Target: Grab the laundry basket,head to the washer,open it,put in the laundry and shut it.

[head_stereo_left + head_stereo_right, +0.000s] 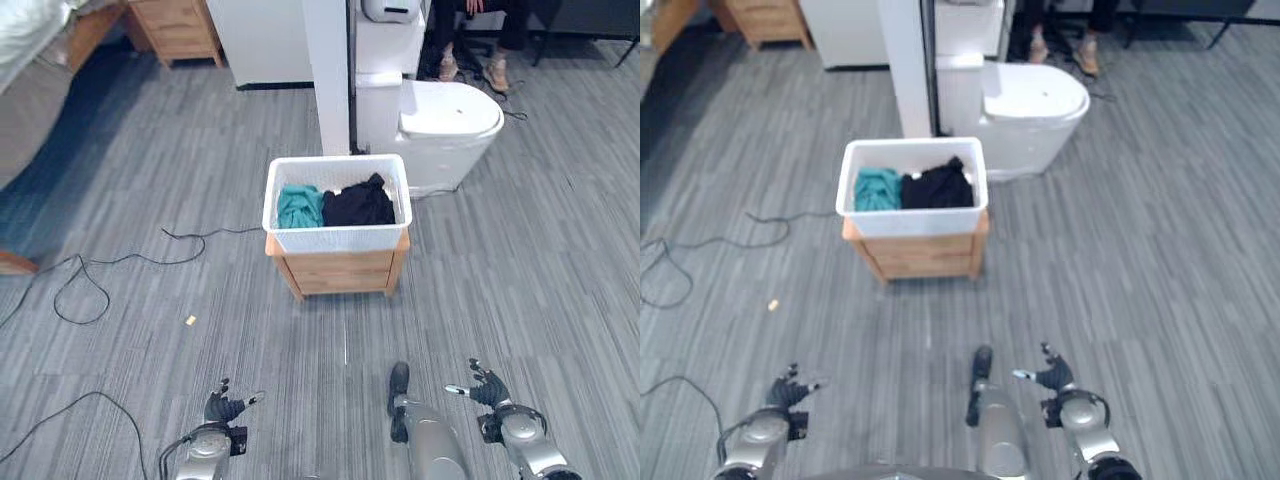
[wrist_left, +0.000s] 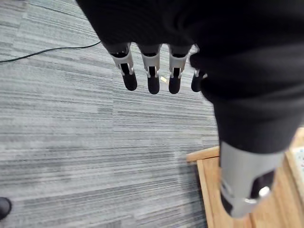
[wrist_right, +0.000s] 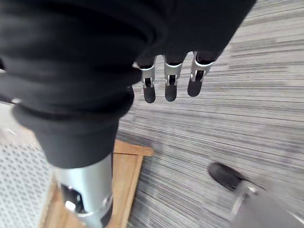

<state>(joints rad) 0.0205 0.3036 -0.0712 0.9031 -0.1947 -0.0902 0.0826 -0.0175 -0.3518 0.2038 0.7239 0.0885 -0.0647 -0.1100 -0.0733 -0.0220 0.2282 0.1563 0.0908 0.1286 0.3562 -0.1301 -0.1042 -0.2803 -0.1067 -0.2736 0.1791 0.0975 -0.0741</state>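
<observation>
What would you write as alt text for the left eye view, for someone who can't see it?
A white perforated plastic laundry basket holding a teal garment and a black garment sits on a low wooden stand on grey striped flooring. Nearer the camera, the robot's left hand and right hand hang open and empty.

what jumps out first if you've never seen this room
A white laundry basket sits on a low wooden stand mid-floor, holding a teal garment beside a black one. Just behind stands a white toilet. Nearest the camera, the left hand and right hand hang open, holding nothing.
</observation>
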